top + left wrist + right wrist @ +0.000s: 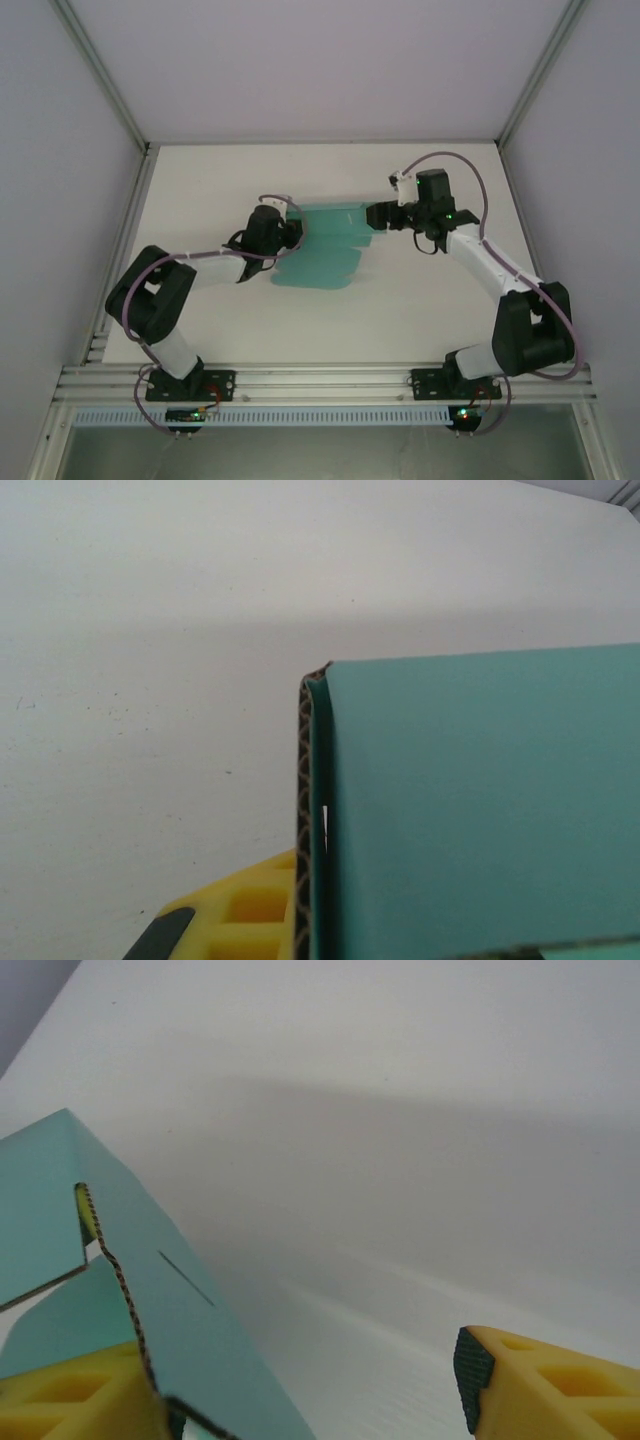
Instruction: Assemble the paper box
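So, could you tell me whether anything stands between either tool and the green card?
Nothing visible does. The left tool is right at the card, at its left edge, and the right tool is at its right edge.

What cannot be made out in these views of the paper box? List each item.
Grip of the left end effector: left wrist view, the paper box covers one finger.
Its fold lines: top view, too small.
Its lower edge: right wrist view, cut by the frame.
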Controlling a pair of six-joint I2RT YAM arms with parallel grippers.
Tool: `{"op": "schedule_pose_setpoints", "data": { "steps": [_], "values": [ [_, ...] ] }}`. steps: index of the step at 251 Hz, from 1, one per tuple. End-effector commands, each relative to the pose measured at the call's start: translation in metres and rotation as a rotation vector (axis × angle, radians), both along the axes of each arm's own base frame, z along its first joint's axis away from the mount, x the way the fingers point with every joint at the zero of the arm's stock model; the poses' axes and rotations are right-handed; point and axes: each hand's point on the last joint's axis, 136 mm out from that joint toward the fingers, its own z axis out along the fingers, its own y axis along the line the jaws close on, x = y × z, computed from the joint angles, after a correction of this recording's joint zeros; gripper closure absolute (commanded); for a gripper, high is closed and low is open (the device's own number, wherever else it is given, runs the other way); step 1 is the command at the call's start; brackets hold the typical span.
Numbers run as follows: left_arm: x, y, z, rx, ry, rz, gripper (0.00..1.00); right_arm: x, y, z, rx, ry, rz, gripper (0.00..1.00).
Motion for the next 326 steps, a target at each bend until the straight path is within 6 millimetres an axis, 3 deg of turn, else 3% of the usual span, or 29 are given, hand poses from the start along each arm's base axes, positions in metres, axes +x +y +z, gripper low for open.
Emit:
{"op": "schedule_pose_setpoints", "data": {
  "steps": [1,45,85,112,127,168,252,287,326],
  "values": [
    [-0.003,-0.016,0.032,-0.051,-0.078,-0.079,1.00,-0.002,0.011,0.011,0.052,0.050,0.024,0.31],
    [0.007,0.004,0.024,0.021,-0.030,0.045,1.00,-0.005,-0.006,0.028,-0.057,-0.028,-0.032,0.14],
    [0.007,0.005,0.024,0.026,-0.021,0.047,1.00,-0.008,-0.028,0.056,-0.071,-0.128,-0.147,0.03],
    [0.006,0.002,0.025,0.020,-0.020,0.040,1.00,-0.004,-0.016,0.074,-0.047,-0.191,-0.102,0.01],
    [0.007,0.003,0.025,0.017,-0.016,0.051,1.00,0.001,-0.010,0.075,-0.042,-0.184,-0.088,0.01],
    [0.007,0.005,0.026,0.006,0.000,0.073,1.00,0.009,0.003,0.043,-0.109,-0.098,-0.049,0.01],
    [0.009,0.002,0.027,-0.018,0.036,0.088,1.00,-0.001,0.053,-0.017,-0.123,-0.016,0.105,0.01],
    [0.008,-0.003,0.030,-0.020,0.027,0.054,1.00,0.010,0.063,-0.025,-0.151,-0.048,0.085,0.01],
    [0.001,-0.014,0.034,-0.031,-0.014,-0.003,1.00,0.043,0.057,-0.016,-0.183,-0.172,-0.138,0.01]
  ]
}}
